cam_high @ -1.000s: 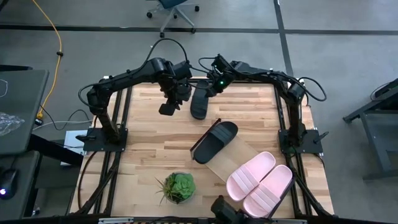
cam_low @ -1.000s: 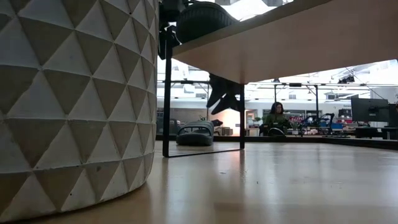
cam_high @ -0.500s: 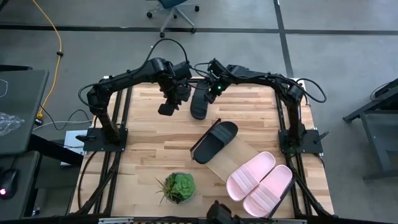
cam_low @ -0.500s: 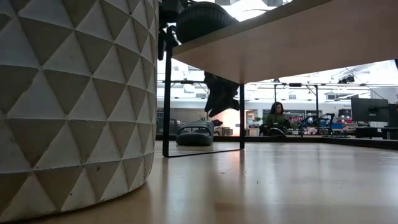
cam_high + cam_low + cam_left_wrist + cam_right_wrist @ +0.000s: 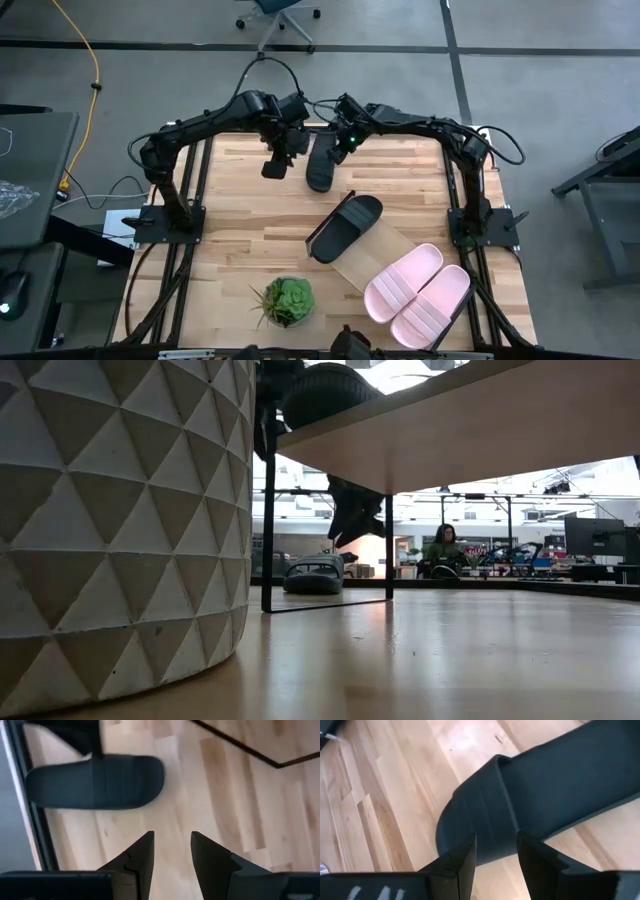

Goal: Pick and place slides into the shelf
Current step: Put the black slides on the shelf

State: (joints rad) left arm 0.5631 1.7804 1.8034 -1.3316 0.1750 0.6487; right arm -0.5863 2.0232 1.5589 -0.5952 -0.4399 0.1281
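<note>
Right gripper (image 5: pixel 336 152) hovers part-open over your last loose black slide (image 5: pixel 321 163) at twelve o'clock, empty, lined up to grasp; left gripper (image 5: pixel 272 168) waits alongside, part-open, empty.

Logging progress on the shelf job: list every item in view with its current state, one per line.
Loose black slide: flat on the tabletop at the far edge, not on the shelf, not gripped.
Second black slide: resting on the shelf's end.
Two pink slides: side by side on the shelf.
Left gripper: fingers apart, empty, beside the loose slide.
Right gripper: fingers apart, just above the loose slide.
Potted plant: upright.
</note>
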